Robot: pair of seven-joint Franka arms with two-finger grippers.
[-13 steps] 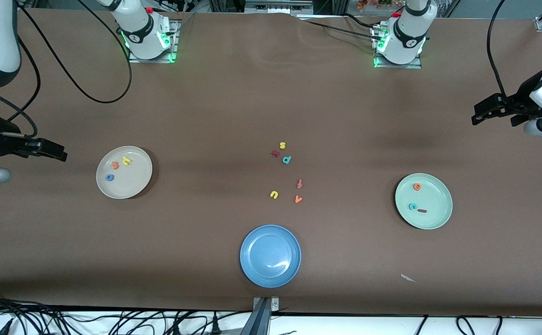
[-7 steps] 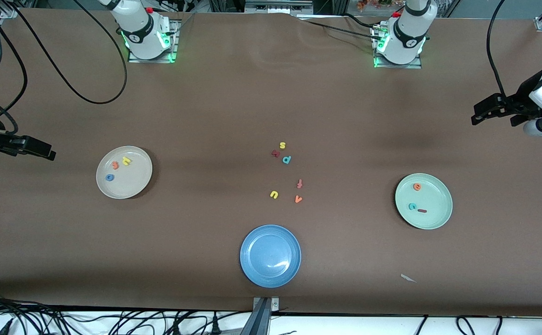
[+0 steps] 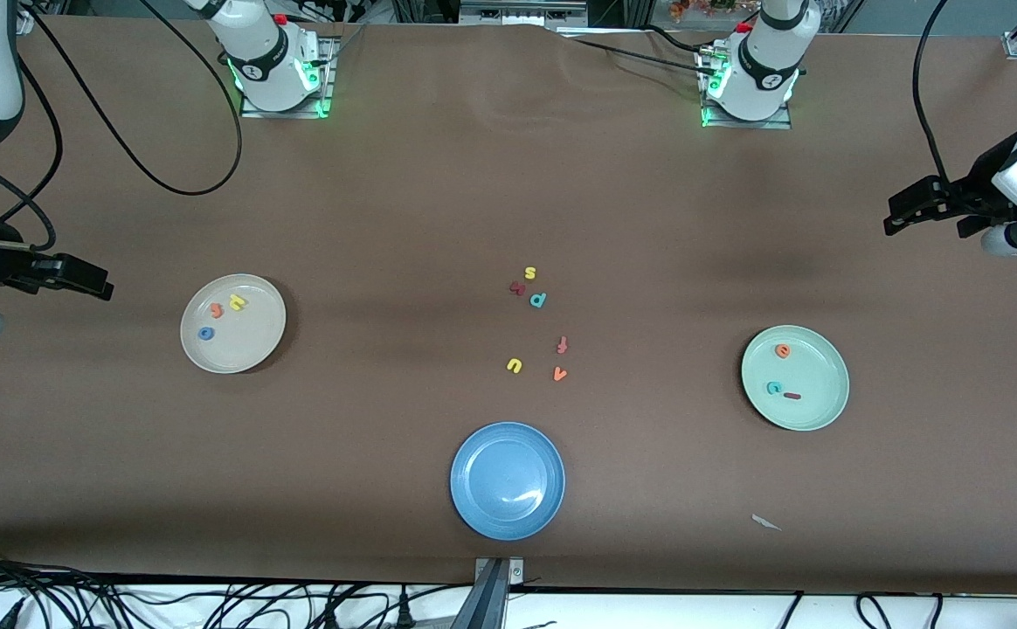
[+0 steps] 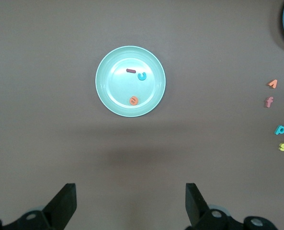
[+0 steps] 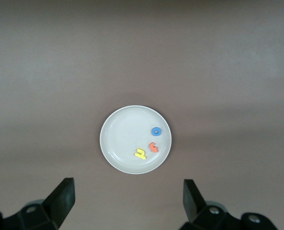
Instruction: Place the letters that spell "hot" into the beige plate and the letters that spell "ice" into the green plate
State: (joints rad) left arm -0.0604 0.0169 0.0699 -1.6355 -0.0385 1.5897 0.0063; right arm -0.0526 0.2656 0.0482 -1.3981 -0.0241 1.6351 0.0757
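Note:
The beige plate (image 3: 253,348) lies toward the right arm's end and holds the blue o (image 3: 205,333), orange t (image 3: 217,309) and yellow h (image 3: 237,302). The green plate (image 3: 816,404) lies toward the left arm's end and holds the orange e (image 3: 783,351), teal c (image 3: 773,388) and dark red i (image 3: 792,396). My right gripper (image 3: 96,285) hangs open and empty over the table's end beside the beige plate (image 5: 122,134). My left gripper (image 3: 897,214) hangs open and empty over the other end, apart from the green plate (image 4: 113,84).
A blue plate (image 3: 480,500) sits near the front edge at mid-table. Loose letters lie in the middle: yellow s (image 3: 529,273), teal p (image 3: 538,300), red f (image 3: 562,345), yellow u (image 3: 515,365), orange v (image 3: 560,374). A paper scrap (image 3: 766,522) lies nearer the camera than the green plate.
My right arm drew back toward its end of the table, then eased slightly inward again, still open. The left arm and all the letters have not moved.

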